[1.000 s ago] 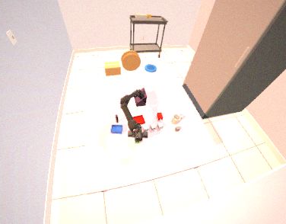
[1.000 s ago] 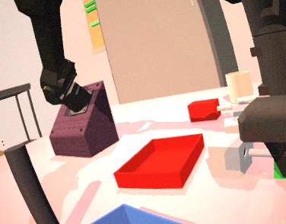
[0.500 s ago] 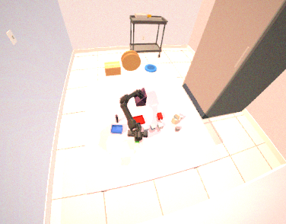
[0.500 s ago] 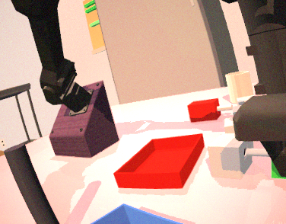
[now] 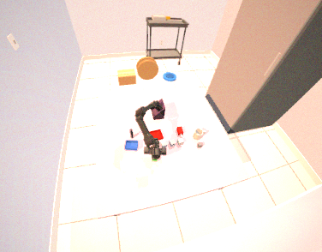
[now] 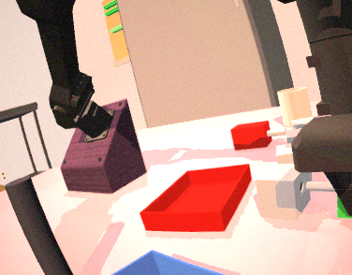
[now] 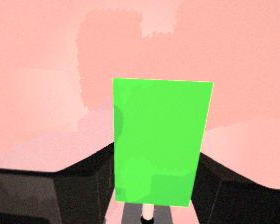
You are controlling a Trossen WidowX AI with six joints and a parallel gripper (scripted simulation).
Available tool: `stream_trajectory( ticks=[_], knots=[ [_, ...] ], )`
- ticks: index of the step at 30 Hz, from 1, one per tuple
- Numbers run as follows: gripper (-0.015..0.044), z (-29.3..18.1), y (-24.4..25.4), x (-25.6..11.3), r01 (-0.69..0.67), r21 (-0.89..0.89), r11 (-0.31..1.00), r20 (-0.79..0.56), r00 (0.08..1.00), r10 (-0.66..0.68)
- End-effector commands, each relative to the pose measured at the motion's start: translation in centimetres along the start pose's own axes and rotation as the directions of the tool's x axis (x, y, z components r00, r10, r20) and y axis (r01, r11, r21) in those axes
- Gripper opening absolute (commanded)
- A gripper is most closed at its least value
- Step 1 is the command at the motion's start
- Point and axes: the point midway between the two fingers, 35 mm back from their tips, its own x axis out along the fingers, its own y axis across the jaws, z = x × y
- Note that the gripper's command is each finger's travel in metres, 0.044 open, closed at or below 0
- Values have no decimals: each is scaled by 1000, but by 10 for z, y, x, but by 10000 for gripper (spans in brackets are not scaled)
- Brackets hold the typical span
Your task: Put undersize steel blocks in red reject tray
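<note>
Step in hand looks like gauging: the claw is clamped on the green gauge by its handle. Gauge is off to the side of the nearest steel block, pin pointing at the hole. Tip is at or just beside the hole mouth; can't tell if any of it is inside. Pin mostly out, so no verdict on this block from here.

Next move: line pin up with bore, push gently straight in, watch whether it goes all the way. A slightly off-centre push could jam or shove the block and pass for undersize.

Containers: red tray has nothing in it, no rejects yet. Blue tray shows nothing inside from above; mostly cut off in exterior view. More blocks stand in a row past the nearest one, by the red gauge. Cup farther along, contents can't tell.
</note>
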Motion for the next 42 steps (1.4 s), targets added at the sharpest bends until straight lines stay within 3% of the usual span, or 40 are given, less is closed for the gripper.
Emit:
stream_trajectory(
  ticks=[1,42],
  knots=[
    [0,1,1,-3,-3,-2,1000,5,1000,3],
    [0,-19,0,-3,-3,-3,1000,4,1000,3]
  ],
)
